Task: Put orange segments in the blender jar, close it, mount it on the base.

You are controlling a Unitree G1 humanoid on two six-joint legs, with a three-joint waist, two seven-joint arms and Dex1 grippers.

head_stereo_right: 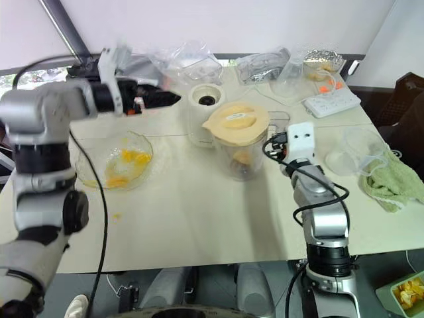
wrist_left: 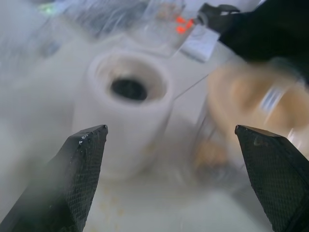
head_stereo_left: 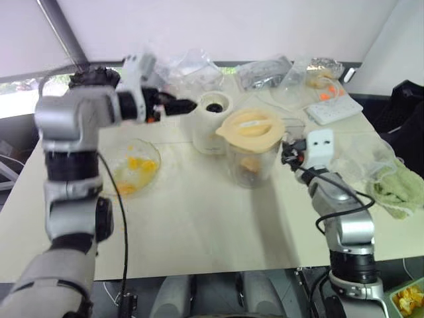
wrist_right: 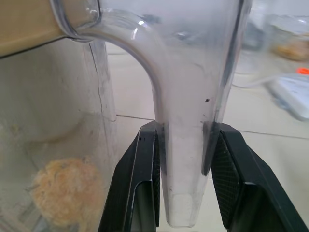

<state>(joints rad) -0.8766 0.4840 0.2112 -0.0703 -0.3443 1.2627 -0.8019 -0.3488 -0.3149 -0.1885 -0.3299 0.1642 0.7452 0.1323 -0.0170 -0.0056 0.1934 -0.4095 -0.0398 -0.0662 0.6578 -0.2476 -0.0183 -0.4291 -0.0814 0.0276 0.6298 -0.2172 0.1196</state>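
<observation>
jar [head_stereo_left: 250, 156] held above bench [head_stereo_left: 199, 225] beside base [head_stereo_left: 212, 122], lid on, orange bits inside | right gripper [wrist_right: 186, 145] jaws clamped on jar handle, left gripper [wrist_left: 178, 159] jaws wide, empty | jar's stiff, slick, top-heavy; handle's the right hold

The blender jar [wrist_right: 193, 72] is clear, glossy plastic; its lid [head_stereo_left: 250, 130] is matt cream. The base [wrist_left: 126, 111] looks smooth, matt white plastic. The right gripper [wrist_right: 186, 159] has black, finely textured pads [wrist_right: 231, 179]. The tabletop [head_stereo_left: 199, 218] is smooth and pale.
</observation>
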